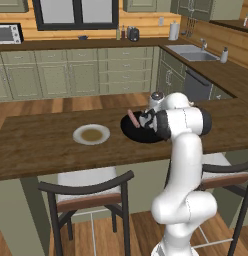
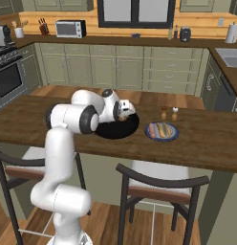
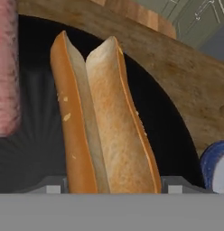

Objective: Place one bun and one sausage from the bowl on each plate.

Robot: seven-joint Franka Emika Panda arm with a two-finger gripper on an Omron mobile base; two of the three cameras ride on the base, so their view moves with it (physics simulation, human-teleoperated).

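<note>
Left base view: arm bent over the tabletop (image 1: 41, 145), end effector (image 1: 144, 121) low over the bowl (image 1: 132, 134) (black, wide, partly hidden behind the white wrist). Sausage (image 1: 133, 118) lying at the bowl's far left rim. White plate (image 1: 91, 134) with tan centre well to the bowl's left, bare. Two chairs tucked under the near edge.

Right base view: end effector (image 2: 123, 115) down inside the bowl (image 2: 115, 130), a scrap of tan just at its tip (too small to name with certainty). Blue plate (image 2: 161, 131) just right of the bowl, close but apart, already carrying a bun with a sausage. Two small shakers (image 2: 168, 113) standing behind that plate.

Hand view: split bun (image 3: 102, 119) dead centre, lying in the bowl (image 3: 170, 135), its near end running down between the two fingertips (image 3: 176, 185), one tip pressed at each flank. End effector closed on the bun. Sausage (image 3: 6, 67) along the left edge, also in the bowl, apart from the bun. Rim of the blue plate (image 3: 214, 164) at lower right, beyond the bowl's edge. Brown tabletop (image 3: 186, 76) beyond the bowl.
</note>
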